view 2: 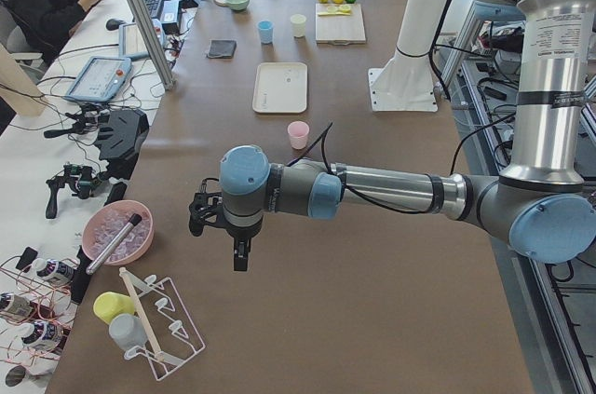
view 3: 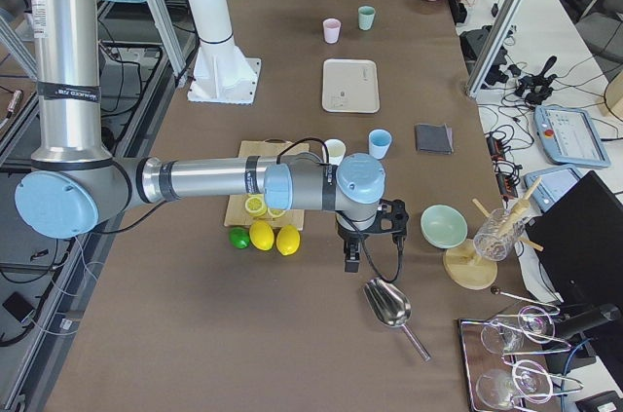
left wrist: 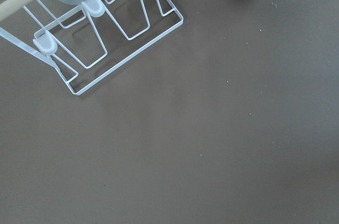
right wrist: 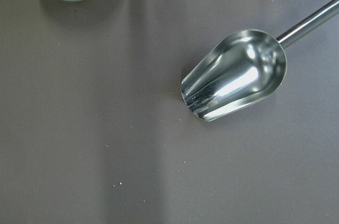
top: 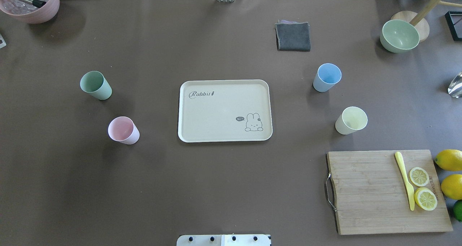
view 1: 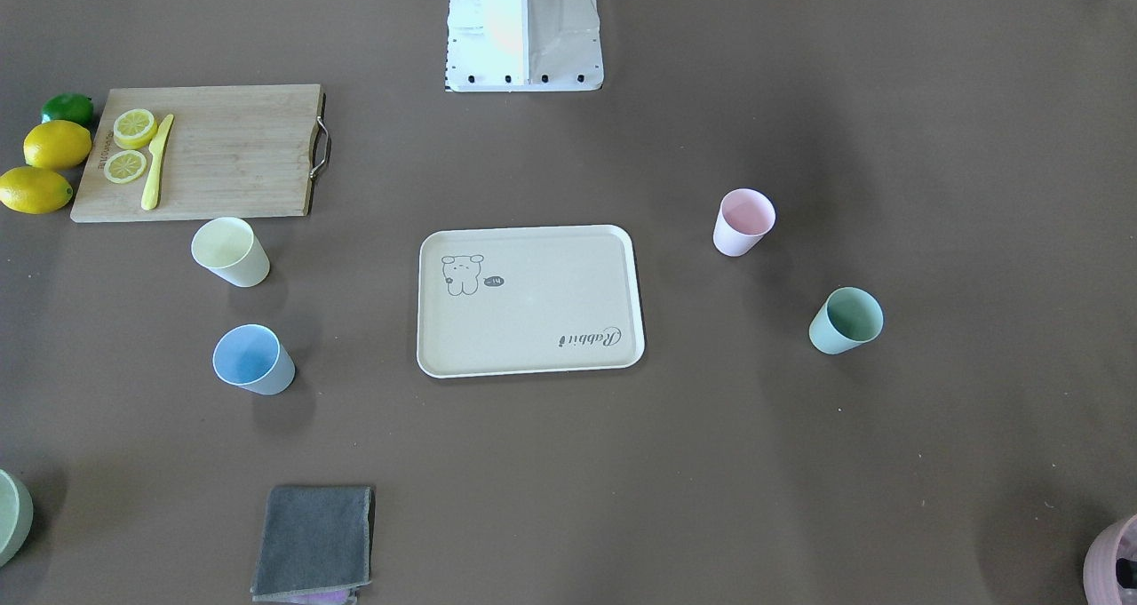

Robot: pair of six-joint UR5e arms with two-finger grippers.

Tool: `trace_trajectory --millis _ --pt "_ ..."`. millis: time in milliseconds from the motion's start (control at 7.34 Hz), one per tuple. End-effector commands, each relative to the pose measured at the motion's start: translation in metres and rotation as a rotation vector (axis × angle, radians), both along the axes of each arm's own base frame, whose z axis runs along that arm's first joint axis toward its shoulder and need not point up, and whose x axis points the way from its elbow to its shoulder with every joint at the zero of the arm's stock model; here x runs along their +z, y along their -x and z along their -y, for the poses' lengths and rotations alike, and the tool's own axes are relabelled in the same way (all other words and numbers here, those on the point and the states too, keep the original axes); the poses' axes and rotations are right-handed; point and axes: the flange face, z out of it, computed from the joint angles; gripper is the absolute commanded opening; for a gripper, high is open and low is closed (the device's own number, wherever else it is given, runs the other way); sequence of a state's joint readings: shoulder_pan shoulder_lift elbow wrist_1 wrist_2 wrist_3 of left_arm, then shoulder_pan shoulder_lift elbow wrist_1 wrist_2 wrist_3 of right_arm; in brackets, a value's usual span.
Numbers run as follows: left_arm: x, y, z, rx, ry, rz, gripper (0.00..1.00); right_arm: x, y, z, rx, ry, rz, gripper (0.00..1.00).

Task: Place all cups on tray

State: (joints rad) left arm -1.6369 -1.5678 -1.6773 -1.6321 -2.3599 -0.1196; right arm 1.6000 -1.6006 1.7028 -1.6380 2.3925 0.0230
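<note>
The cream tray (top: 223,105) lies empty at the table's middle. Left of it in the overhead view stand the mint green cup (top: 95,85) and the pink cup (top: 123,130). Right of it stand the light blue cup (top: 327,77) and the pale yellow cup (top: 351,120). All stand upright on the table. My left gripper (view 2: 239,259) hangs over the table's left end, far from the cups. My right gripper (view 3: 352,261) hangs over the right end, near the lemons. I cannot tell whether either is open or shut.
A wooden cutting board (top: 388,191) with lemon slices and a yellow knife lies right of the tray. A grey cloth (top: 293,36), a green bowl (top: 399,35) and a mauve pot (top: 30,4) sit far back. A wire rack (left wrist: 100,33) and a metal scoop (right wrist: 235,75) lie below the wrists.
</note>
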Motion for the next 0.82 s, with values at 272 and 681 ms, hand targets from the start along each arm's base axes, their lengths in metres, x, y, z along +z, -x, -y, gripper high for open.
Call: trace_trajectory --millis 272,681 --pt "-0.0037 0.0 -0.0014 -0.001 -0.004 0.002 0.98 -0.0014 0.0008 -0.0008 0.0 -0.004 0.011 1.0" --pt "-0.0022 0.0 -0.0014 0.0 -0.002 0.002 0.98 -0.0014 0.0008 -0.0008 0.0 -0.004 0.011 1.0"
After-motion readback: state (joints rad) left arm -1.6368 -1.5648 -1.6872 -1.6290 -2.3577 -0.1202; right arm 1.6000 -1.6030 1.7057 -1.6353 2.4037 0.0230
